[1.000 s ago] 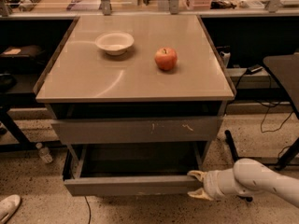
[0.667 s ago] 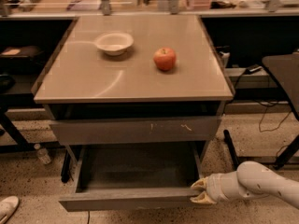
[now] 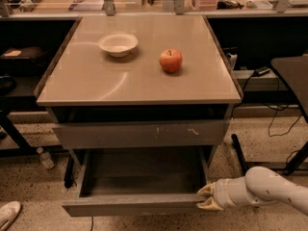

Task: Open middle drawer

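Observation:
The middle drawer [image 3: 134, 207] is a wide, shallow grey drawer with a plain flat front. It is pulled well out of the cabinet toward me, and its dark inside shows nothing in it. My gripper [image 3: 207, 198] is at the right end of the drawer's front, low on the right. Its pale fingers [image 3: 206, 190] are closed over the front's top corner. The white arm reaches in from the right edge. Above it, the taller grey front with white scratch marks [image 3: 139, 134] is closed.
A white bowl [image 3: 118, 44] and a red apple [image 3: 171, 60] sit on the cabinet's top [image 3: 120, 85]. On the floor are a plastic bottle [image 3: 45, 158] and a white shoe [image 3: 7, 213] at the left. A black table leg [image 3: 298, 160] and cables are at the right.
The middle drawer has slid farther out toward me, and my gripper has moved with it, staying on the front's right end.

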Available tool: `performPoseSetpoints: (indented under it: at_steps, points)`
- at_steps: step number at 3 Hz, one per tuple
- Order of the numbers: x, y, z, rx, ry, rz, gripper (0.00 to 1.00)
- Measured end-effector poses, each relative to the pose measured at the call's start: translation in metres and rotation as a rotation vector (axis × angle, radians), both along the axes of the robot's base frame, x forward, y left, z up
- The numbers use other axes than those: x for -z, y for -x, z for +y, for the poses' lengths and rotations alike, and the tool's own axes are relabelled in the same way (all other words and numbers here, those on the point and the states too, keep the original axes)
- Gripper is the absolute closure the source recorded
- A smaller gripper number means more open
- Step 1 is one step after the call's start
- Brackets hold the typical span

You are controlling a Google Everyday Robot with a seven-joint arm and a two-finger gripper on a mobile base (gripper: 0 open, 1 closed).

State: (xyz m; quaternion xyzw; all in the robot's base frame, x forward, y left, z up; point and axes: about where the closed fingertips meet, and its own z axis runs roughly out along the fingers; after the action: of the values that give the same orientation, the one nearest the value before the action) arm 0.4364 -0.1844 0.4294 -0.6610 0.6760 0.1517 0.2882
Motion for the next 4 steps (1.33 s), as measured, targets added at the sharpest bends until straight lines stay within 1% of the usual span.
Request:
performPoseSetpoints:
  at_steps: [2,3,4]
  points:
    - [0.000,0.000,0.000,0.000,0.001,0.000,0.35]
    - [0.003,0.002,0.001,0.005,-0.012,0.009,0.11]
    - [0.020,0.033,-0.001,0.036,-0.059,0.046,0.13]
